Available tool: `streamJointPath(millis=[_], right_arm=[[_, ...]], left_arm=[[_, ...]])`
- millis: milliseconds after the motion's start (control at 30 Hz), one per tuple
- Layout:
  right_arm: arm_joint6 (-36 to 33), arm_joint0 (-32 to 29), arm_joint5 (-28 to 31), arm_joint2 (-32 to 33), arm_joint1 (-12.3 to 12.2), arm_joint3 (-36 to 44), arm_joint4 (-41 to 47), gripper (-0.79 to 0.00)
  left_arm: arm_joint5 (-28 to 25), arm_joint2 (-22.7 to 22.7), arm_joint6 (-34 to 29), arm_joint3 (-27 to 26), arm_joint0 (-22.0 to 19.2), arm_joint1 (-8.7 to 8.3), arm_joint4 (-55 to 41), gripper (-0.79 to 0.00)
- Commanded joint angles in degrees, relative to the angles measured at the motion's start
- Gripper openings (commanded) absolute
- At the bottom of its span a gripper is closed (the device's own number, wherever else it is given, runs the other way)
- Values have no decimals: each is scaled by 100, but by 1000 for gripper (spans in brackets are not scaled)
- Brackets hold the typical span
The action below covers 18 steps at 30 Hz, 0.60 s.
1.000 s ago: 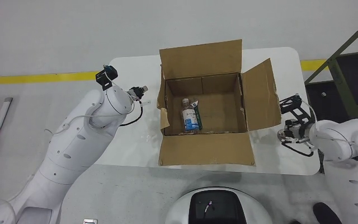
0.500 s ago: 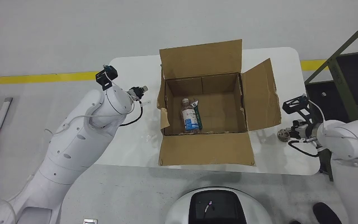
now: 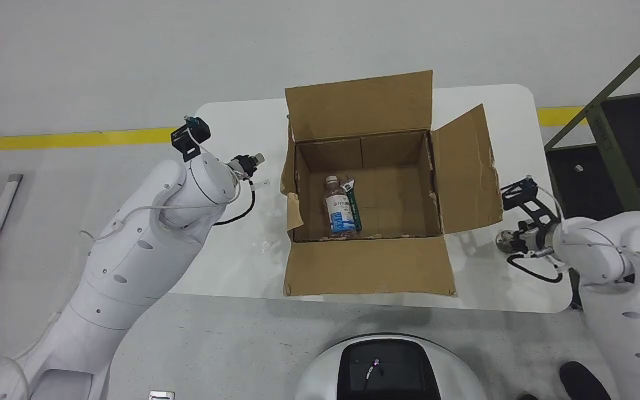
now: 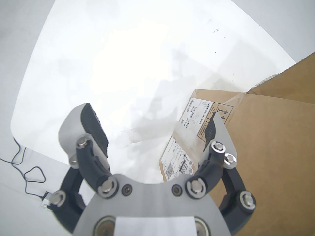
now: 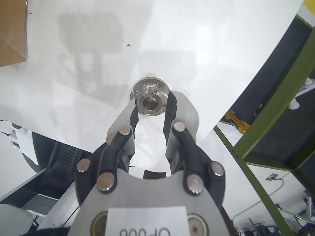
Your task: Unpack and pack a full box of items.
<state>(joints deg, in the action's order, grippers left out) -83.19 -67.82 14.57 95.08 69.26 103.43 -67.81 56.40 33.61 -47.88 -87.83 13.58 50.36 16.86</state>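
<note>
An open cardboard box [image 3: 362,108] stands mid-table with its flaps spread. On its floor lies a clear bottle [image 3: 340,208] with a blue-and-white label. Right of the box, over the white table [image 3: 495,285], my right gripper [image 3: 512,240] is part open at a round metal flange [image 3: 505,238]. In the right wrist view the flange [image 5: 150,98] sits between the black pads of the right gripper [image 5: 153,104]. My left gripper [image 4: 150,119] is open and holds nothing, just outside the box's left wall [image 4: 270,136]; from above, the left gripper [image 3: 256,161] is near the box's left corner.
A green metal frame [image 3: 612,105] stands just off the table's right edge, close to the right arm, and appears as a green frame [image 5: 278,104] in the right wrist view. The box's right flap [image 3: 465,170] leans out toward the right gripper. Bare table lies left of the box.
The right wrist has swung and shifted slightly and the right gripper has opened partway. The left arm and the bottle have not moved.
</note>
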Motion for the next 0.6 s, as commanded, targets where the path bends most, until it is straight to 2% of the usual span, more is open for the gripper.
streamJointPath(millis=[0,567], right_arm=[[6,5,-11,-25,-11,-24,-9,-502],[117,14,-72,-161,-122,-252,48,-514]], left_arm=[[0,0,0,0,0,0,0,0],[0,0,0,0,0,0,0,0]])
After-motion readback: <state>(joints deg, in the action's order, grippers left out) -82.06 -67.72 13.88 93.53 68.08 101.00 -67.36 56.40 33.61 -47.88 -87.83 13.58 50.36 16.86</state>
